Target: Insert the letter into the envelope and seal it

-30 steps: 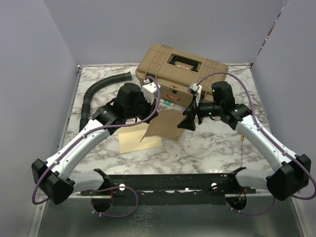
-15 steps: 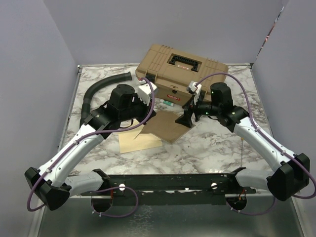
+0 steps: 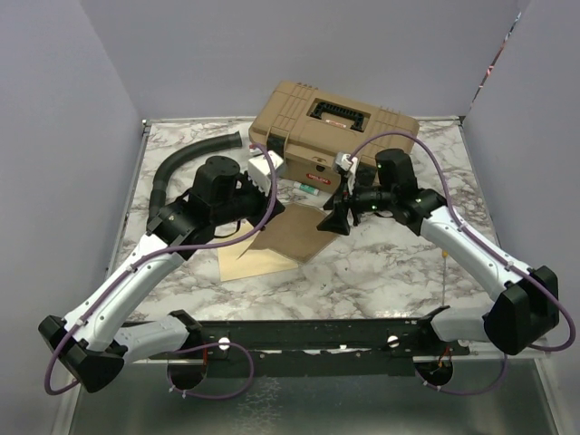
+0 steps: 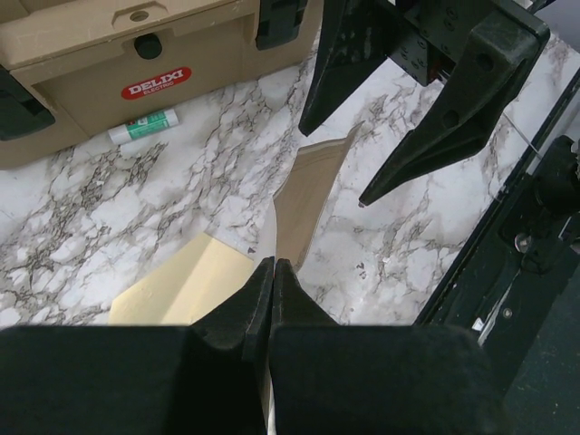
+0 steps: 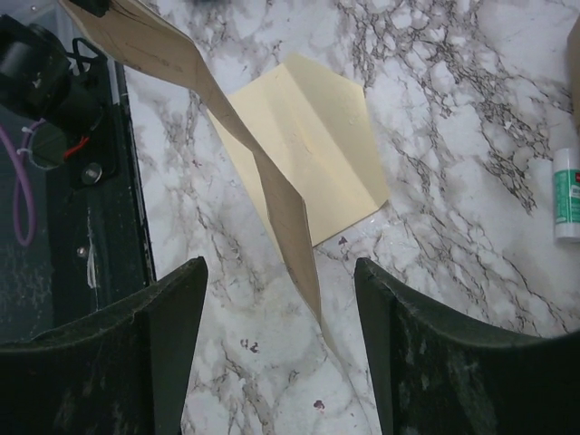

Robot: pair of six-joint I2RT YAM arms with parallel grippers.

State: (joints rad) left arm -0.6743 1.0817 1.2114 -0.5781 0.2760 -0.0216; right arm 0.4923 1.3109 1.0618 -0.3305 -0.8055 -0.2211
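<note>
One letter [image 4: 313,195], edge-on at frame centre, is pinched in the left gripper [image 4: 273,265], its near end hidden behind the fingers. The right gripper [image 5: 279,265] stands spread astride its free edge. One envelope [image 5: 317,145] lies flat beneath, partly covered.

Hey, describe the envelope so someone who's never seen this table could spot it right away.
Start at the big tan toolbox at the back of the marble table. In front of it, toward the left arm, the envelope lies flat on the marble. It is plain pale yellow, unlike the browner letter held tilted above it.
</note>
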